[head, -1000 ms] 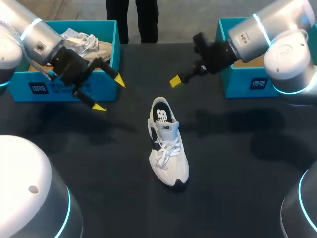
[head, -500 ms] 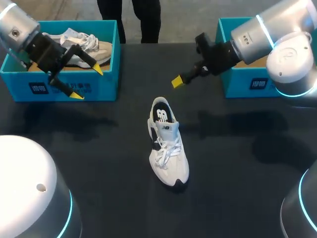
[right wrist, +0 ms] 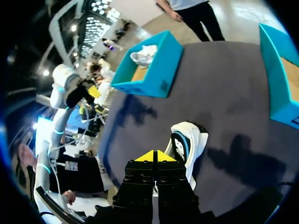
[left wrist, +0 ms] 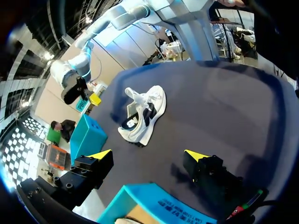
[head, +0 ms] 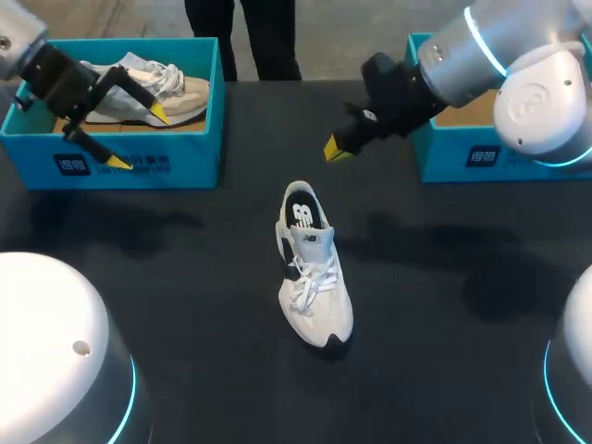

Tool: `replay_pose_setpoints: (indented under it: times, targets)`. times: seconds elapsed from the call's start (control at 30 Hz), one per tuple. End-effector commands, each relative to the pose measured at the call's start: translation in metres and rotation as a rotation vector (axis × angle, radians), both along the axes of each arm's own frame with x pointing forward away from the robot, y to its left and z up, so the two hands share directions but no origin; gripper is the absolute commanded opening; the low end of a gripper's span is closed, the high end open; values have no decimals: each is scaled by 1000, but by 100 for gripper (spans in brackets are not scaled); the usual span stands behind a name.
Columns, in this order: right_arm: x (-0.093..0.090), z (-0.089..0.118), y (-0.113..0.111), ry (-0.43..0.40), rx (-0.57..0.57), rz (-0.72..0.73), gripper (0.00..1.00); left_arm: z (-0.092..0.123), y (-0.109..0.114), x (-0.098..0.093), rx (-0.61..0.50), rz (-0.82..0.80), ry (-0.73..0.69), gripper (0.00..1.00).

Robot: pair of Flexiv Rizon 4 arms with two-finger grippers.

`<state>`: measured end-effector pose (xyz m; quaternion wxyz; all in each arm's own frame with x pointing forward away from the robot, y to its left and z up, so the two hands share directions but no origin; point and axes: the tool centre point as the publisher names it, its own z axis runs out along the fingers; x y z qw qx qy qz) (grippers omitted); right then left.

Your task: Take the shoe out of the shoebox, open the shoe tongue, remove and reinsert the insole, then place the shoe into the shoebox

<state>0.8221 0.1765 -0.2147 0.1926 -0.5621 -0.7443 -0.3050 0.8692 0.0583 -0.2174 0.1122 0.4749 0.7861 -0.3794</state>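
Head view: two teal boxes at the tabletop's far corners, left box and right box, each with white print on its front wall. Two shoes: one white-and-black shoe upright mid-tabletop, well apart from both boxes, logo on its insole; a paler shoe inside the left box. Left tool wide open and empty over the left box's front wall; right tool pinched closed on nothing, in the air near the right box.
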Motion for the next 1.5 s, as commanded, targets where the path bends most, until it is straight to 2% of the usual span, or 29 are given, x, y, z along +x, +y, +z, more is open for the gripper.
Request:
replay_pose_setpoints:
  times: [0.03,0.27,0.57,1.33,1.4,1.5]
  targets:
    - [1,8,9,5,-324,-87,0,10,10,0,9,12,-11,100]
    - [-3,11,14,2,-502,-88,0,24,24,6,19,54,-46,100]
    - [-11,9,30,17,-715,-60,0,42,43,14,38,97,-83,100]
    - [-13,9,34,17,-723,-46,0,43,47,17,44,108,-89,100]
    - [-15,-2,37,4,-691,-70,0,43,47,17,44,108,-89,100]
    - [-18,-17,40,-2,-705,-82,0,43,47,17,44,108,-89,100]
